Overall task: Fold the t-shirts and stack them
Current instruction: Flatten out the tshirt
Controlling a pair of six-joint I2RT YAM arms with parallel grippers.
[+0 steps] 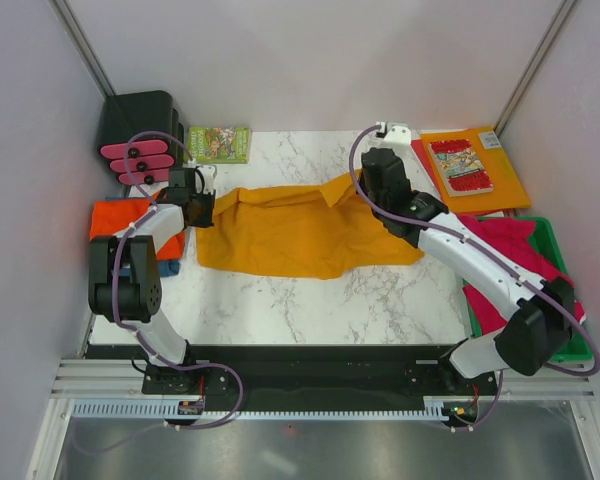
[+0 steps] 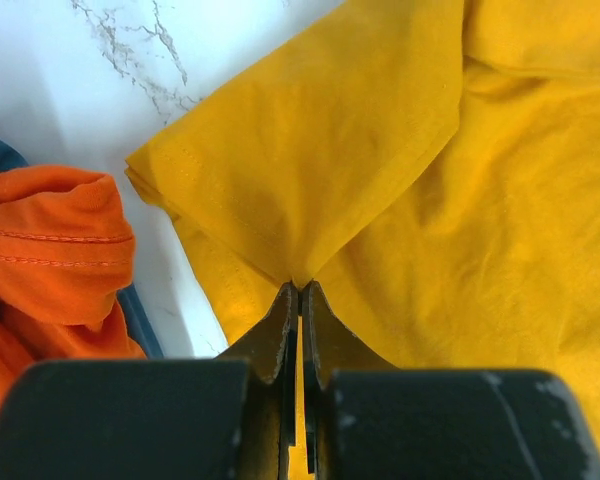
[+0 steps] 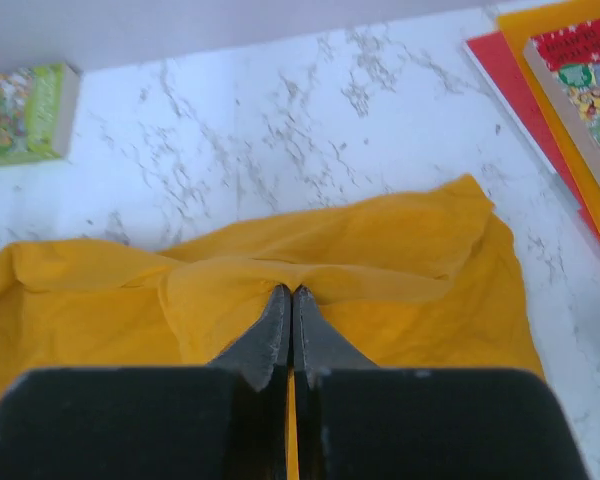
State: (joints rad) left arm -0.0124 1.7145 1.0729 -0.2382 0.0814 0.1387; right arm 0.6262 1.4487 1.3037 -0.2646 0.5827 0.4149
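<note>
Mustard shirt: spread across the middle of the top view on the table, its upper edge rumpled.
Left gripper: fingers closed, pinching the shirt's left edge.
Right gripper: fingers closed on a bunched fold at the upper edge.
Stack: a red-orange shirt lies over a blue shirt at centre-left.
Step, judged: folding the mustard shirt with both grips.
Doing it well: lift both pinches level and keep the cloth taut between them. Carry the upper edge toward the lower frame and let go only once it lies flat.
Risk: the bunched right pinch may drag in a crease.
</note>
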